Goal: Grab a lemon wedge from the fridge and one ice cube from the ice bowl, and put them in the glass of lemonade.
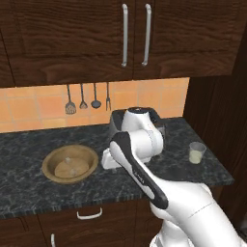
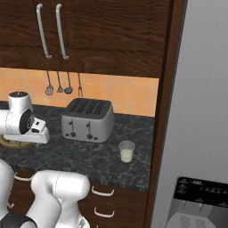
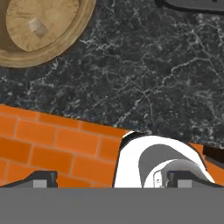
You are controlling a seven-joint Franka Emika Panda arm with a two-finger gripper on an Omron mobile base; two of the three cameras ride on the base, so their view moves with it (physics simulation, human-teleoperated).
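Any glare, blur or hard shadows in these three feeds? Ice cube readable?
Left base view: flat even light, no glare, soft blocky edges; ice cube a faint pale lump in the wooden bowl. Right base view: same softness; glass clear, fridge evenly lit. Hand view: sharpest on the counter veining, cube visible, no hard shadows.

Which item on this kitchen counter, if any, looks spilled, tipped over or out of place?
Nothing stands out. The glass of lemonade stands upright with no spill around it, the ice bowl sits flat on the counter with an ice cube inside, and the toaster stands squarely by the wall.
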